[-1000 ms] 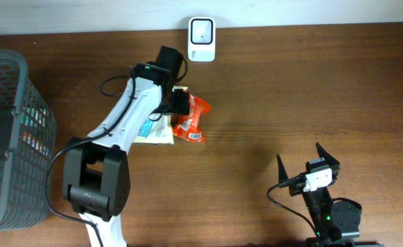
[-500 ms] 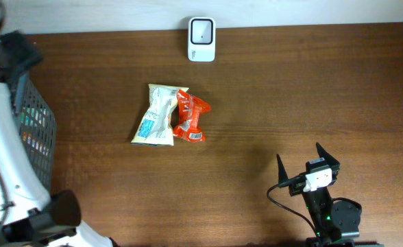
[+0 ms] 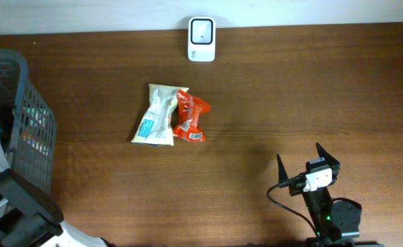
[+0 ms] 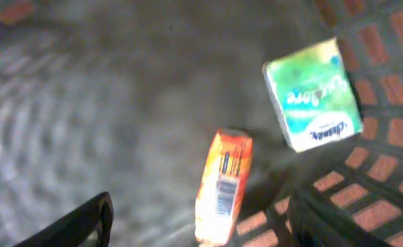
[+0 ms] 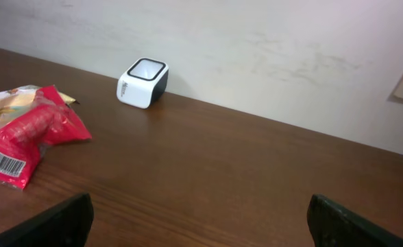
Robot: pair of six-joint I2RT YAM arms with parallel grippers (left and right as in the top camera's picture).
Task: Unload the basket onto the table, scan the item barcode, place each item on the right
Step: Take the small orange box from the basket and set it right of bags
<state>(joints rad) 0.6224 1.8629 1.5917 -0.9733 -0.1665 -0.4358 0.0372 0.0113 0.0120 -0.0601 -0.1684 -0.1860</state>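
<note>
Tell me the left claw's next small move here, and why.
Probably lower the left claw onto the orange packet: it lies loose in the basket, barcode showing, right below the open claw, beside a green tissue pack. Nothing is held yet.

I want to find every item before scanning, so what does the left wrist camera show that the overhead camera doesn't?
Only the left wrist view plainly shows an orange packet with a barcode and a green-and-white tissue pack. Only the overhead view shows the white scanner, a pale snack bag touching a red packet on the table, and the right gripper, jaws open. Both show the grey mesh basket.
</note>
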